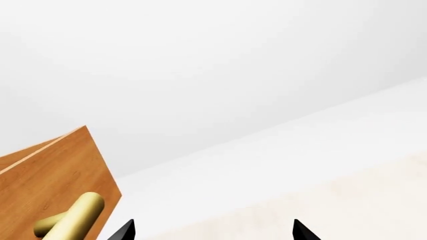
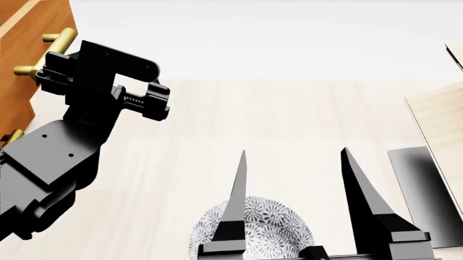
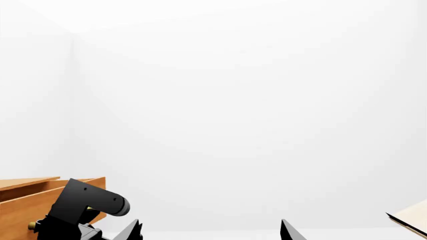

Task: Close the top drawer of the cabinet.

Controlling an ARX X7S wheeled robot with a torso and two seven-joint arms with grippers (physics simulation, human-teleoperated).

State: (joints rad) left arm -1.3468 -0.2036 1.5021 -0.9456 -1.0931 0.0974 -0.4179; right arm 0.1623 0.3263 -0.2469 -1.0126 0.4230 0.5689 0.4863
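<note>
The left gripper (image 2: 54, 73) is sitting at the drawer (image 1: 53, 170) handle (image 2: 47, 51), far left, probably to push. Its fingers' spread I cannot tell. The right gripper (image 2: 293, 179) is waiting near, fingers wide, holding nothing.

The pale wood table (image 2: 289, 124) carries a patterned bowl (image 2: 271, 225) and, at the right, a rack (image 2: 441, 130) with black base

head: looks down over both arms | left wrist: close on top drawer (image 1: 53, 185) | right wrist: faces wall, shares drawer
</note>
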